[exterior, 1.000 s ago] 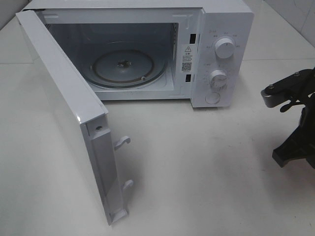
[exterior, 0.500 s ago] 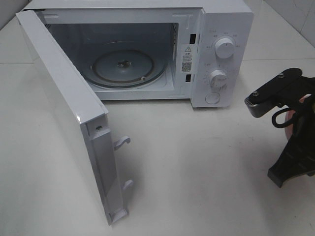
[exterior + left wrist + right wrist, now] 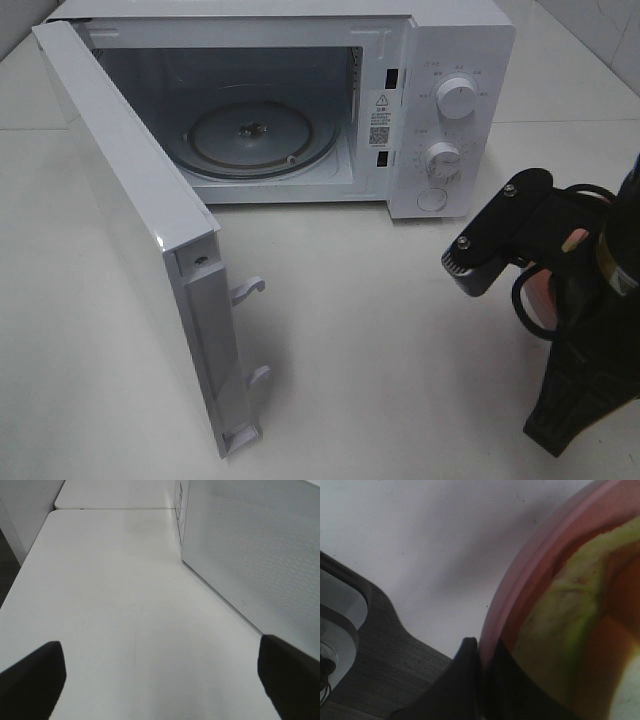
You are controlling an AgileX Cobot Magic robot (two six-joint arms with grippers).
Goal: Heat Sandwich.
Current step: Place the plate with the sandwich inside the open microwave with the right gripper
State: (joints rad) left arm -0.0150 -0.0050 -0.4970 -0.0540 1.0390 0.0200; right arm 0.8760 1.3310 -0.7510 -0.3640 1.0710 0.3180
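Sandwich [image 3: 555, 630] sits on pink plate [image 3: 520, 575] near the counter's [image 3: 350, 350] right edge, right gripper [image 3: 482, 665] clenched on the plate's rim, left gripper [image 3: 160, 685] spread wide, holding nothing; one-sided pinch may let plate sag, sandwich sliding off short of open microwave [image 3: 440, 60].

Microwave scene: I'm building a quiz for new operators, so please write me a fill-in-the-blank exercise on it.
1. The microwave has its door standing ___.
2. On the glass turntable lies ___.
3. The sandwich sits on a plate whose colour is ___.
4. That plate's rim is gripped by the ___ pincer.
Missing words: open; nothing; pink; right.
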